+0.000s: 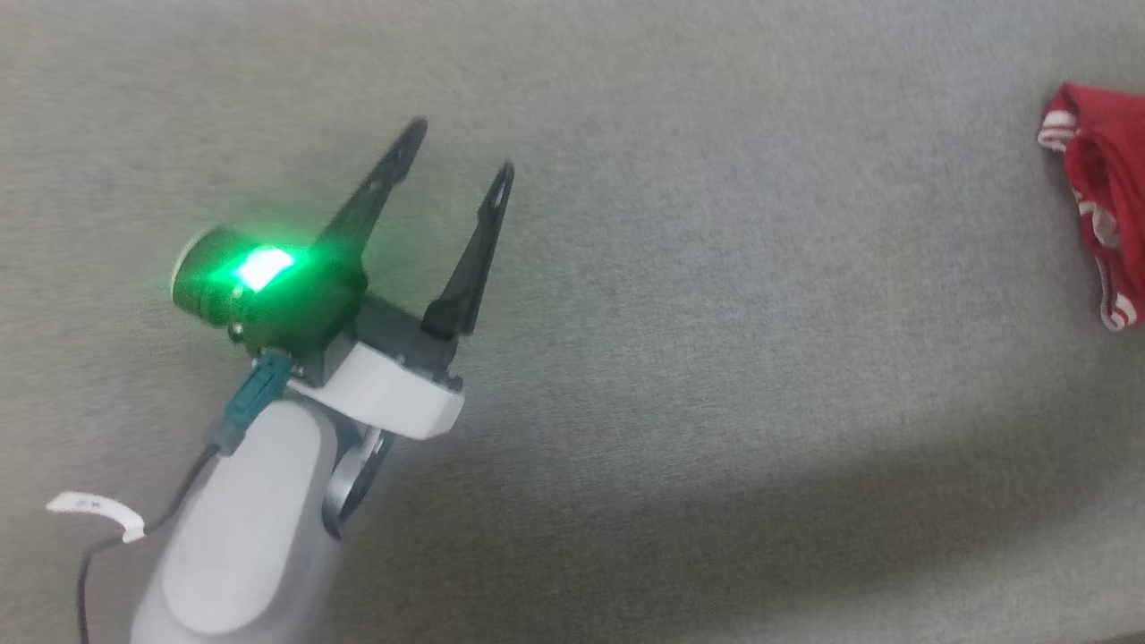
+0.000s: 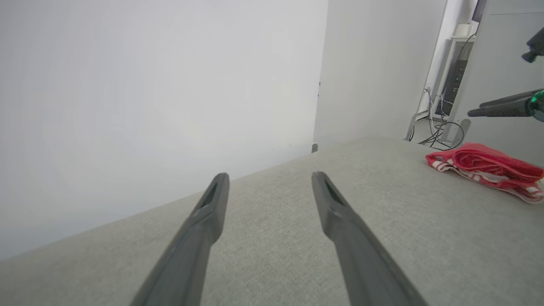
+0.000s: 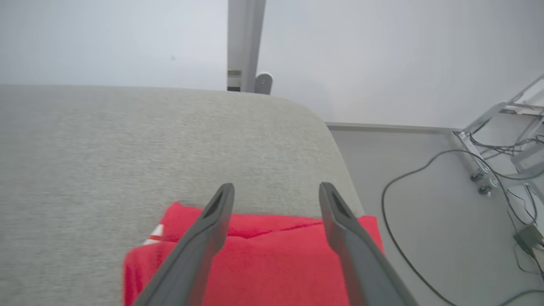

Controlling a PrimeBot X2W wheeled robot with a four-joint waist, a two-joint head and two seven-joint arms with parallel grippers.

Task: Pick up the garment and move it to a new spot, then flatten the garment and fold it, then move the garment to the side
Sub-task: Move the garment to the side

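The garment (image 1: 1096,206) is a bright red folded bundle with white-and-red striped trim, lying on the grey fabric surface (image 1: 716,313) at the far right of the head view. My left gripper (image 1: 462,150) hovers open and empty at the left, far from it. The left wrist view shows its own open fingers (image 2: 270,176) over bare fabric, the garment (image 2: 484,168) off to the right, and my right gripper (image 2: 501,107) hanging above that bundle. In the right wrist view, my right gripper (image 3: 275,187) stands open over the garment (image 3: 272,259), with nothing between its fingers.
The grey surface's rounded edge (image 3: 340,161) runs just beside the garment. Beyond it lies floor with loose cables (image 3: 425,178) and a metal frame (image 3: 480,140). A white wall (image 2: 148,106) backs the surface, with a post (image 3: 244,42) behind it.
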